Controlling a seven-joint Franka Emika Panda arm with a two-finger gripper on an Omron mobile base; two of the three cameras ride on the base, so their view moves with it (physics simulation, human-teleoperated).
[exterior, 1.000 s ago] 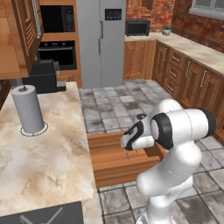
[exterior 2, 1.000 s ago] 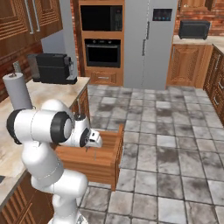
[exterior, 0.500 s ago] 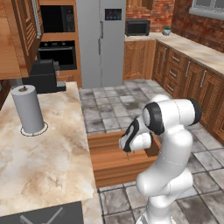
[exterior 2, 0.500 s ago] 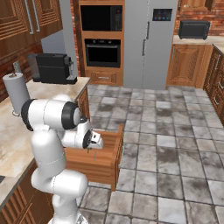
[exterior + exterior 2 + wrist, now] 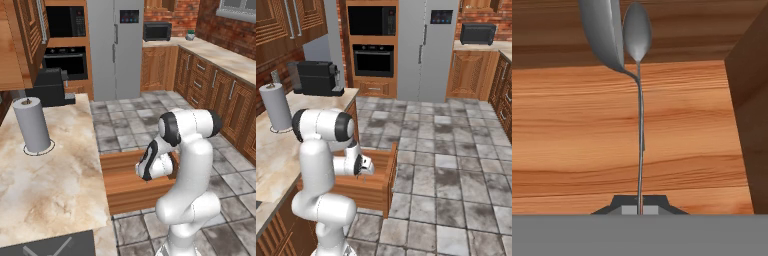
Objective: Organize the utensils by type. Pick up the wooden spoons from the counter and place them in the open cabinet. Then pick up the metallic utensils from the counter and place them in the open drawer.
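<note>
Over the open drawer (image 5: 125,192) (image 5: 374,192) my gripper (image 5: 142,173) (image 5: 363,172) points down, shut on a thin grey metal spoon (image 5: 640,130). In the hand view the wire-slim handle runs from my gripper (image 5: 640,208) out over the drawer's wooden floor (image 5: 567,125), with a side wall on the right. Two grey oval bowls sit at the far end: a large tilted one (image 5: 603,33) and a smaller one (image 5: 637,33). Which bowl belongs to the held handle I cannot tell. The counter (image 5: 50,185) (image 5: 271,150) lies to the left; no spoons lie on it.
A paper towel roll (image 5: 31,125) (image 5: 276,106) and a black coffee machine (image 5: 50,86) (image 5: 316,77) stand on the counter. A dark stovetop panel (image 5: 45,247) lies at its near end. Open tiled floor stretches right of the drawer, towards the fridge and the far cabinets.
The arm's elbow has risen and folded in above the drawer. The hand has sunk a little lower and nearer the counter, still shut on the spoon.
</note>
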